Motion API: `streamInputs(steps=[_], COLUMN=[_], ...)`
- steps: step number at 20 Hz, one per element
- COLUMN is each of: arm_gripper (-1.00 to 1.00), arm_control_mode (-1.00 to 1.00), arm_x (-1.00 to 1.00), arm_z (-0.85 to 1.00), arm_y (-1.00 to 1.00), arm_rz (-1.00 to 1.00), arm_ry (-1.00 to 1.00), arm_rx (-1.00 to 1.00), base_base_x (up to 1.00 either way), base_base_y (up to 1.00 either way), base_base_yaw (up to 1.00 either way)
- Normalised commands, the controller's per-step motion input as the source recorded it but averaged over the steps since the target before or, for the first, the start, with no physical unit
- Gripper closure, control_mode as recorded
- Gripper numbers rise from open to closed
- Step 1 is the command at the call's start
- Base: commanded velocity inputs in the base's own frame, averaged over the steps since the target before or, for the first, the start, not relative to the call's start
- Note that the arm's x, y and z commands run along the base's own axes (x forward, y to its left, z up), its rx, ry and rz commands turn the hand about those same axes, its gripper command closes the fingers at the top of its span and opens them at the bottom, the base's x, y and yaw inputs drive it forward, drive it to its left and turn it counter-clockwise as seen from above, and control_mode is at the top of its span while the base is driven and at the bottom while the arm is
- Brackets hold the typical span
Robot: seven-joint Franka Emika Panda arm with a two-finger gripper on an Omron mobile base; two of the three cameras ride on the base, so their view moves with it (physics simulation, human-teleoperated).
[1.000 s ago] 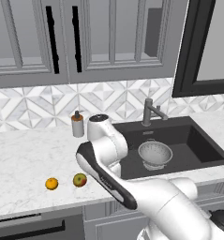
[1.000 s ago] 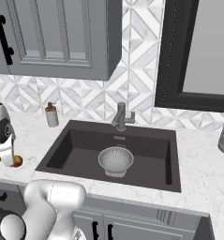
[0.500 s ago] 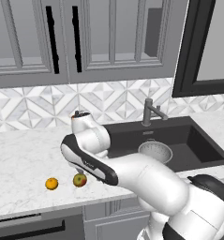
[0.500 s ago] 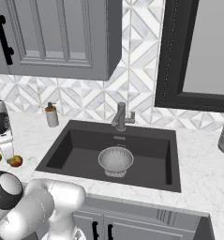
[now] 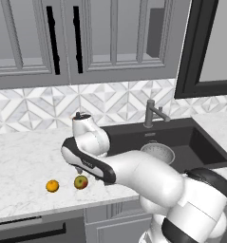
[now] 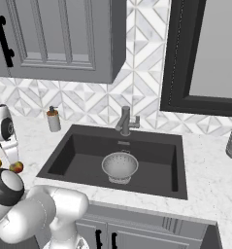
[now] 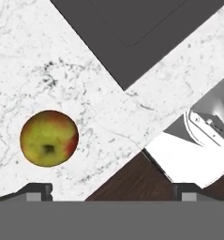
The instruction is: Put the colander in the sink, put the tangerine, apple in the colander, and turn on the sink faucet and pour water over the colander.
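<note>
Colander (image 5: 157, 153): sits upright in the sink (image 5: 200, 144), near the middle of the basin, mouth up — that step looks done.
Apple (image 5: 80, 182): on the bench (image 5: 20, 166) left of the sink, close to the front edge; in the hand view (image 7: 48, 138) it lies left of centre with its dimple facing the camera, so its stem axis looks to stand roughly upright.
Tangerine (image 5: 52, 186): on the bench just left of the apple, the two apart, not touching.
Faucet (image 5: 152, 113): behind the sink, spout angled toward the basin; no water visible.
Claw (image 7: 108, 192): above the bench beside the apple, looking down; both tips sit far apart at the bottom of the hand view, so it is wide and holds nothing. The apple lies nearer one tip than the midline — I judge a sideways shift is needed before descending.
Handling, apple: likely firm, smooth and fairly light; being round it may roll on the hard bench if nudged off-centre. Best taken across its widest girth, tips on opposite sides, not at the dimple.
Long axis: none to speak of — nearly a ball, so any approach angle about the vertical should serve.
Handling, tangerine: likely softer-skinned and smaller; a gentler squeeze seems wise.
</note>
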Motion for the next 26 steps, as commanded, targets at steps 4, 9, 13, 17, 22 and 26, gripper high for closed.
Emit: streamInputs(steps=[4, 9, 13, 17, 22, 26], arm_gripper=[-1.00, -1.00, -1.00, -1.00, -1.00, -1.00], arm_control_mode=[-1.00, -1.00, -1.00, -1.00, -1.00, -1.00], arm_x=[0.15, 0.18, 0.13, 0.18, 0.15, 0.13], arm_z=[-0.22, -0.24, -0.26, -0.17, -0.12, -0.16], arm_y=[0.02, 0.09, 0.18, 0.24, 0.09, 0.02], arm_rz=[0.00, 0.00, 0.00, 0.00, 0.00, 0.00], arm_ry=[0.00, 0.00, 0.00, -0.01, -0.03, -0.03], arm_rx=[0.08, 0.07, 0.03, 0.02, 0.01, 0.00], base_base_x=[0.00, 0.00, 0.00, 0.00, 0.00, 0.00], base_base_y=[0.00, 0.00, 0.00, 0.00, 0.00, 0.00], base_base_yaw=[0.00, 0.00, 0.00, 0.00, 0.00, 0.00])
